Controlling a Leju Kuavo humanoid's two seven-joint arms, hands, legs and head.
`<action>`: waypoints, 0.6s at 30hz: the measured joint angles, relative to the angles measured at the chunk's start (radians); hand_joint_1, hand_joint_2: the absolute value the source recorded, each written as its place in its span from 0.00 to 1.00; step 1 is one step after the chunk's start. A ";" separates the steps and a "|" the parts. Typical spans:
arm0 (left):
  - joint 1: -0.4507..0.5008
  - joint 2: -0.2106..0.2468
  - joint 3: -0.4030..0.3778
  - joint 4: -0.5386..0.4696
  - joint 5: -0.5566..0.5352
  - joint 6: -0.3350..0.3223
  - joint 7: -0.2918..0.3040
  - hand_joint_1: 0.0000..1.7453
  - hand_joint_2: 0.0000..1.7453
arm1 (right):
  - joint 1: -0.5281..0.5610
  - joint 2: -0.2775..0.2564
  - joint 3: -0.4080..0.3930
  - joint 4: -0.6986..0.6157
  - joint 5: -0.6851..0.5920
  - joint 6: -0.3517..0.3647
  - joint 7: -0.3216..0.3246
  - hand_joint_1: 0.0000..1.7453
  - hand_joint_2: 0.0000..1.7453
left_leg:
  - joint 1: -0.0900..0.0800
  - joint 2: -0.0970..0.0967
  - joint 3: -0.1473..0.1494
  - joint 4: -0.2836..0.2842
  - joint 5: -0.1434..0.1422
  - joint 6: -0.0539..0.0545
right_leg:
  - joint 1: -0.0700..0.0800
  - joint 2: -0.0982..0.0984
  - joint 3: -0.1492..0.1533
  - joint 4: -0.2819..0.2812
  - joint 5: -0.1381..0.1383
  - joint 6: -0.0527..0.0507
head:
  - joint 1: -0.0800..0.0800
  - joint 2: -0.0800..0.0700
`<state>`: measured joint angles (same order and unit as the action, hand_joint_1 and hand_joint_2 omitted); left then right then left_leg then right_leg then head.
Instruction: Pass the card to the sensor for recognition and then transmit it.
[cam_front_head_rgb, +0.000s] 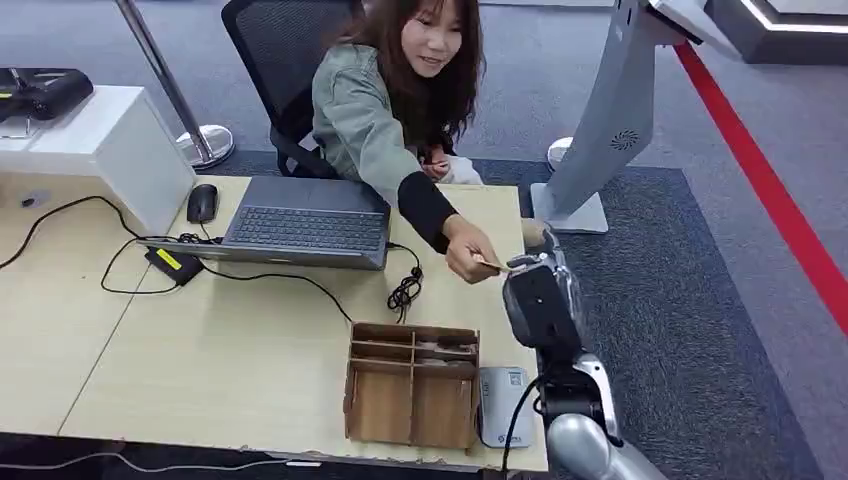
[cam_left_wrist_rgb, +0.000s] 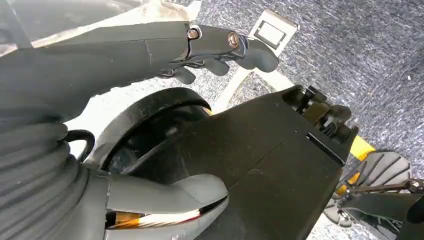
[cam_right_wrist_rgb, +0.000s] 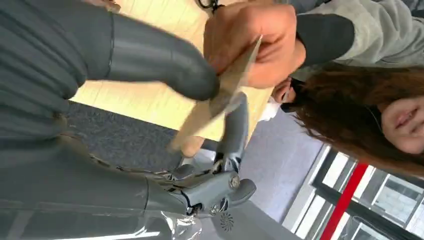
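Card (cam_right_wrist_rgb: 220, 100) pinched between right hand (cam_right_wrist_rgb: 200, 125) thumb and fingers (cam_right_wrist_rgb: 235, 125) — person's hand (cam_right_wrist_rgb: 255, 45) gripping it too

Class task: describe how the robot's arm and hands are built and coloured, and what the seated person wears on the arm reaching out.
The right hand has a dark grey casing on a silver arm with a black cable alongside. Up close it has a ribbed grey cover, a thick grey thumb and darker fingers. The left hand looks alike. The person's sleeve is grey-green with a black cuff.
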<state>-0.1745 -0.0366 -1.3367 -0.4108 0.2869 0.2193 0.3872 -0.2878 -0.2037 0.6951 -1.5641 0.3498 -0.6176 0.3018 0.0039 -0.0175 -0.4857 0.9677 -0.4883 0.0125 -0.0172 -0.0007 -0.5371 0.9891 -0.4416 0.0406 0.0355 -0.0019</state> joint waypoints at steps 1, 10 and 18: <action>0.000 0.000 0.000 0.000 0.000 -0.001 0.000 0.00 1.00 | 0.000 0.000 0.002 0.004 -0.001 -0.002 -0.002 1.00 1.00 | 0.000 0.000 0.000 0.000 0.000 0.000 | 0.000 0.000 0.000 0.000 0.000 0.000 | 0.000 0.000; -0.001 0.002 0.002 0.000 -0.012 -0.011 -0.001 0.00 1.00 | 0.000 0.001 0.010 0.034 -0.019 -0.008 -0.027 1.00 1.00 | 0.000 0.000 0.000 0.000 0.000 0.000 | 0.000 0.000 0.000 0.000 0.000 0.000 | 0.000 0.000; -0.001 0.002 0.003 0.000 -0.015 -0.011 -0.001 0.00 1.00 | 0.005 0.006 0.013 0.027 -0.036 -0.023 -0.063 1.00 1.00 | 0.000 0.000 0.001 0.000 0.000 0.000 | 0.000 0.000 0.000 0.000 0.000 0.000 | 0.000 0.000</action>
<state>-0.1754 -0.0343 -1.3336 -0.4108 0.2720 0.2087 0.3861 -0.2825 -0.1972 0.7084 -1.5370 0.3136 -0.6401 0.2388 0.0039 -0.0174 -0.4849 0.9677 -0.4883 0.0124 -0.0170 -0.0006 -0.5372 0.9890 -0.4416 0.0406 0.0355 -0.0019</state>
